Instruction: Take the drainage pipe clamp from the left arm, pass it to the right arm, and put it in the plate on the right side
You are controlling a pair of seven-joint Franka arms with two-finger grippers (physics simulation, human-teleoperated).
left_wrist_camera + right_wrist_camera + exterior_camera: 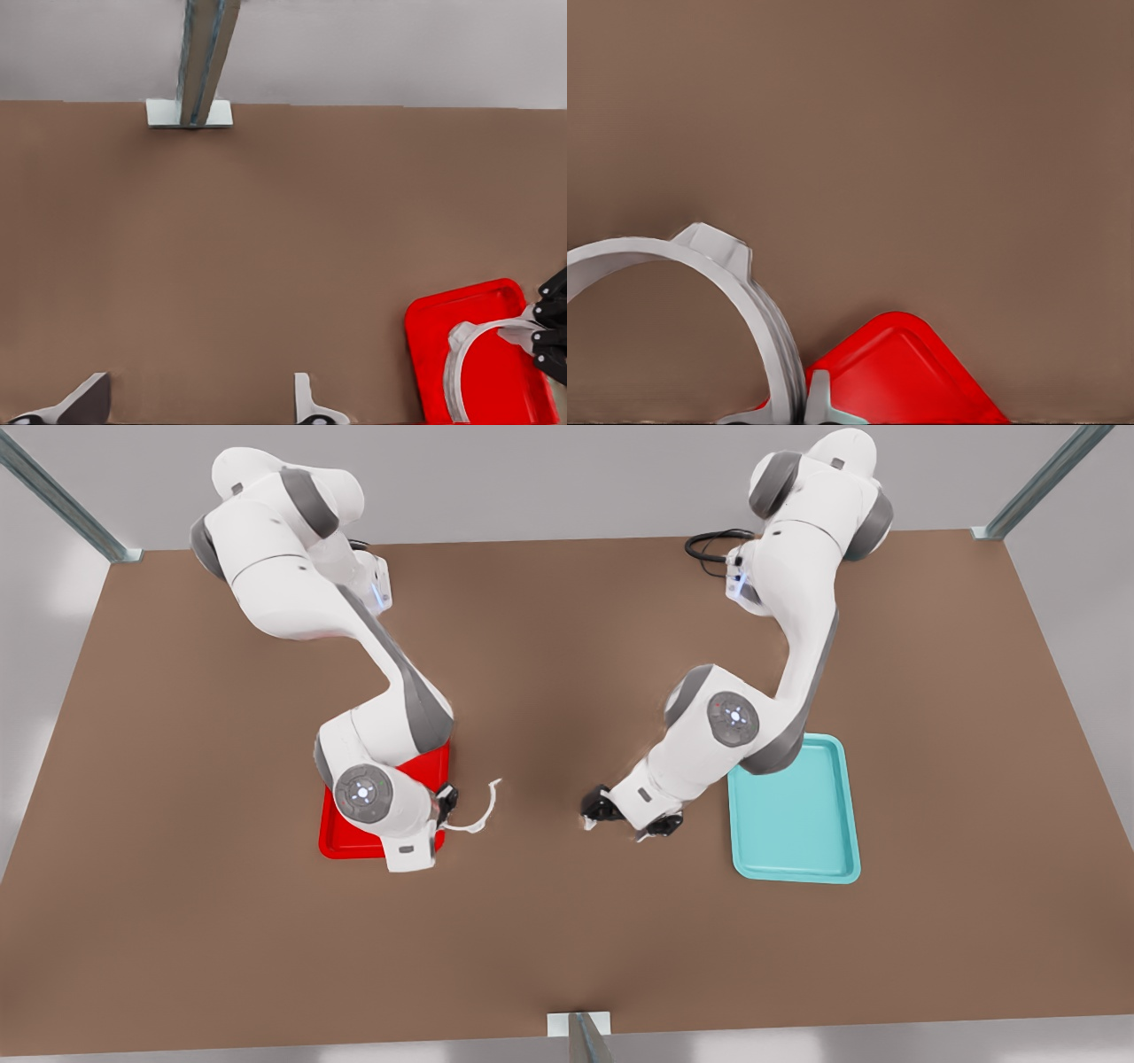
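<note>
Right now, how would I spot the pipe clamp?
On the brown table, find the red tray on the front view's left. At its inner edge the right hand pinches the clamp, the only thin white half-ring, tabbed at both ends.

Simulated robot test cell, bare brown tabletop (549, 921), plain grey walls, metal frame posts (62, 500) at the corners
</note>
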